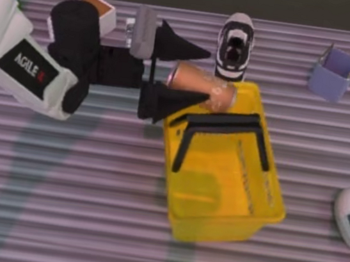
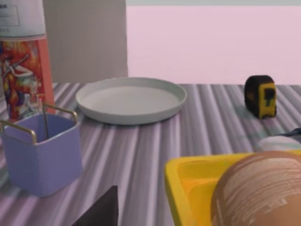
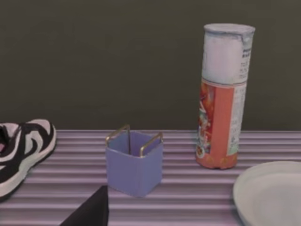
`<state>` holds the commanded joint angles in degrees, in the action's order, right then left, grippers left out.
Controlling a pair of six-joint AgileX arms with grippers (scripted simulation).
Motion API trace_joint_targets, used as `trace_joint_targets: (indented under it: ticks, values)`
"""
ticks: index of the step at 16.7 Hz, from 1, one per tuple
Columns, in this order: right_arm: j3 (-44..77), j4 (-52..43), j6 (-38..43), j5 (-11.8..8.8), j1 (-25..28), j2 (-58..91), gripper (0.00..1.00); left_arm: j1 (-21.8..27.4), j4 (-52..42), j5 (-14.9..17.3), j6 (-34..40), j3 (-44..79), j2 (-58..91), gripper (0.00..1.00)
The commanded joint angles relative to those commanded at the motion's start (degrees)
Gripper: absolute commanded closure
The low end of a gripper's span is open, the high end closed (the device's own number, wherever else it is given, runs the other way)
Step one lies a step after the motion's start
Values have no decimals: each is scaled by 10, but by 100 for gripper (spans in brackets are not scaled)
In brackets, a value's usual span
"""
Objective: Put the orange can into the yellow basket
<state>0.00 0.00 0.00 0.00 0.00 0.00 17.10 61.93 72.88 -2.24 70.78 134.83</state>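
Transport looks nearly finished, by my reading: the orange can [image 1: 201, 87] lies on its side between the two black fingers of the left gripper [image 1: 198, 75], which are open on either side of it, and it hangs over the far left corner of the yellow basket [image 1: 270, 182], its outer end just past the rim. The drop into the basket is what remains, since the can is not yet resting inside; the basket's floor shows bare yellow under its black handles [image 1: 223, 130]. From the left wrist view, the can's pale speckled body [image 2: 261, 193] fills the near corner, directly ahead of the fingers and above the basket's yellow rim [image 2: 197, 165]. Beyond it stand a lavender box [image 2: 40, 153], a white plate [image 2: 131, 99], a tall snack canister [image 2: 23, 61] and a yellow tape measure [image 2: 261, 96]. A black-and-white sneaker [image 1: 234, 45] sits just behind the basket. The right arm is off the top view; of its gripper only one dark fingertip [image 3: 89, 212] shows, so whether it is parted I cannot tell.
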Motion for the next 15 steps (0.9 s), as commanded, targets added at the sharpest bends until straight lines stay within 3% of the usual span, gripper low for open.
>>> trace_joint_targets:
  ticks: [8, 11, 15]
  values:
    - [25, -21, -13, -2, 10, 31, 0, -1, -14, -15, 4, -11, -28, 0]
    - [90, -73, -45, -5, 32, 108, 0, -12, -49, -55, 14, -46, -99, 0]
    - [223, -178, -113, -7, 75, 265, 0, -37, -126, -143, 30, -125, -249, 0]
